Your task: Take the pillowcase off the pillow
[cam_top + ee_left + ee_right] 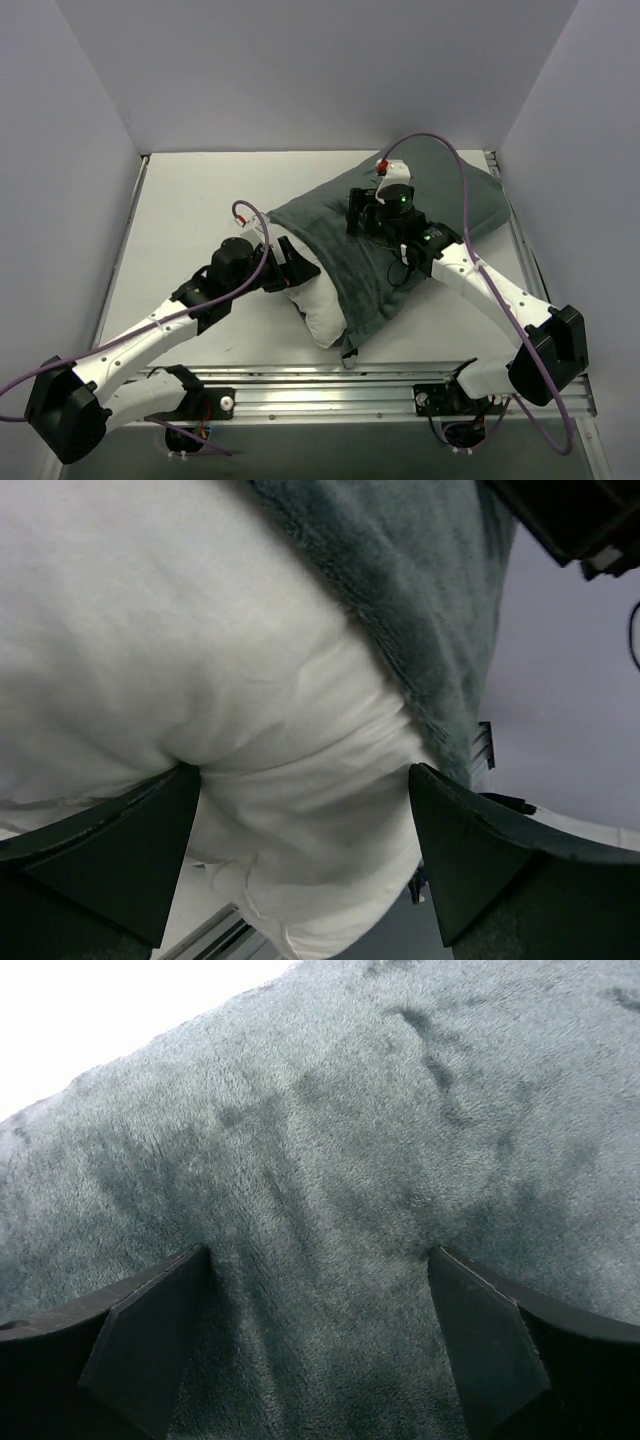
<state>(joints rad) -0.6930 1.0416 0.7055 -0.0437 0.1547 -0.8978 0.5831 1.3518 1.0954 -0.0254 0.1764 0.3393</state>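
Observation:
The pillowcase (345,250) lies grey-green velvety side up across the right middle of the table; its zebra side is hidden. The white pillow (315,300) sticks out of its near-left opening. My left gripper (290,270) is open, its jaws wide apart and pressed against the bare pillow (200,680), with the pillowcase edge (400,590) just beyond. My right gripper (372,215) is open, jaws spread and pushed down into the pillowcase top (330,1180), holding nothing.
The white table (190,210) has grey walls on three sides. A metal rail (330,385) runs along the near edge. Purple cables loop over both arms, one (455,170) arching above the pillowcase's far right.

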